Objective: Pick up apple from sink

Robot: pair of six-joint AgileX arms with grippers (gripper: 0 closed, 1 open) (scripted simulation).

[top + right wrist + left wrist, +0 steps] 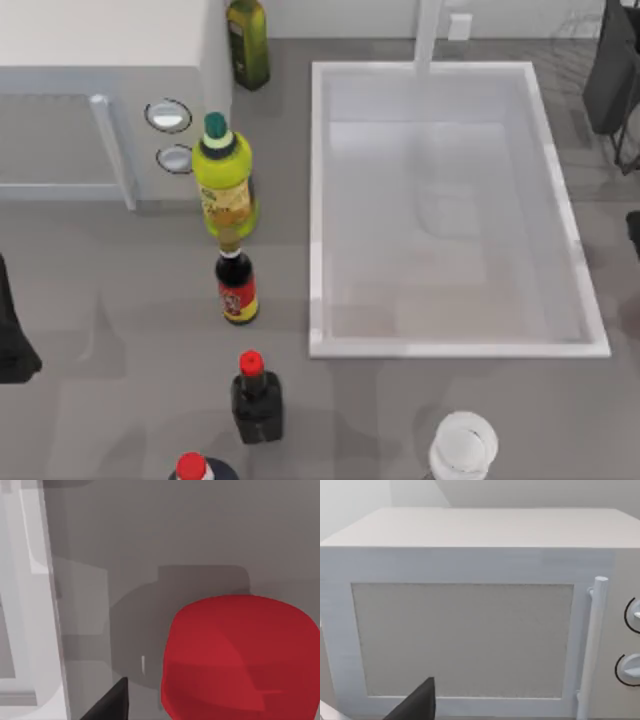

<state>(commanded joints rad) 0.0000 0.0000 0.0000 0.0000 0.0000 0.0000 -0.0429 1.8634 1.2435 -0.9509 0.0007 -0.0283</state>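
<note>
The apple [240, 660], a smooth bright-red blob, looms large in the right wrist view above the grey countertop, where it casts a shadow. My right gripper [165, 707] is shut on it, and one dark fingertip [112, 702] shows beside it. The sink's white rim [30, 605] runs along one side of that view. From above, the sink [318, 200] is a large white basin with nothing on its pale floor. My right arm [612, 75] stands past the sink's right rim. My left gripper [10, 350] is parked at the table's left edge, facing the microwave.
A white microwave [100, 90] with two knobs stands at the back left. A row of bottles runs left of the sink: olive-green [248, 40], yellow-green [224, 185], small dark [237, 285], black with red cap [256, 395]. A white cup [463, 445] sits in front.
</note>
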